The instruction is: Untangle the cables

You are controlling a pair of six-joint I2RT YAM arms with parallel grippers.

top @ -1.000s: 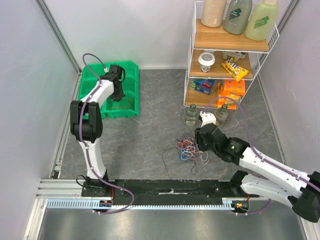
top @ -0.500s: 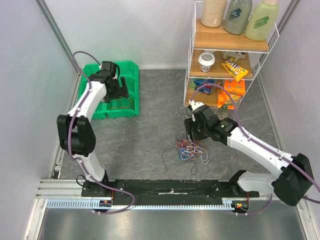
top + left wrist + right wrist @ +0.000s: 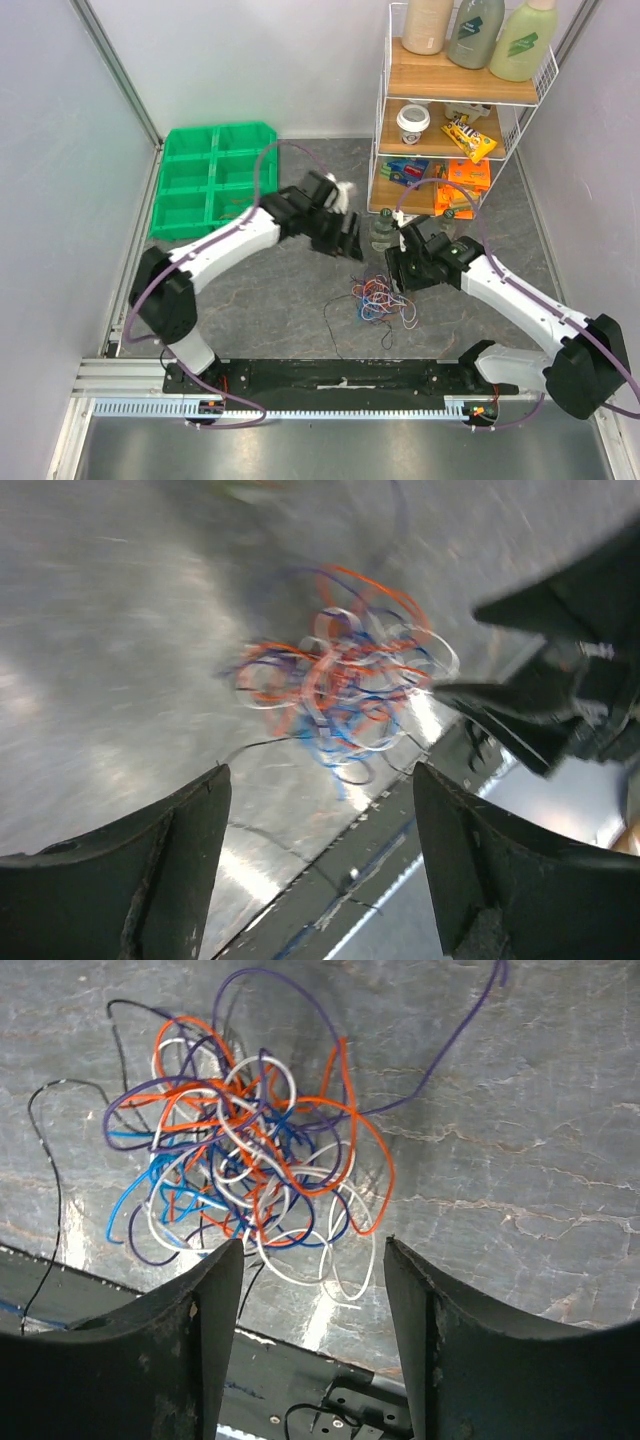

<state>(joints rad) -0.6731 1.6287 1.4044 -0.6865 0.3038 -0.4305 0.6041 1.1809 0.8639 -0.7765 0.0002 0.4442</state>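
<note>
The cables [image 3: 378,298] lie as one loose tangle of orange, blue, white and purple wires on the table [image 3: 300,280], at the middle toward the near edge. One thin black wire [image 3: 334,325] trails out to the near left. No wire is held.

The right gripper [image 3: 312,1250] hovers just right of and above the tangle, fingers spread, nothing between them. The left gripper [image 3: 318,780] hangs just far-left of the tangle, fingers also spread and empty; its view is motion-blurred.

Change: a second ago the left arm was over the green tray [image 3: 215,180] at the far left. It has since swung to the middle and now faces the right gripper across the tangle. The right arm has stayed at the far right of the tangle. The tangle itself has not moved.

Meaning: a delivery run to the tray appears finished, and both arms are placed to pick out the next wire.
</note>
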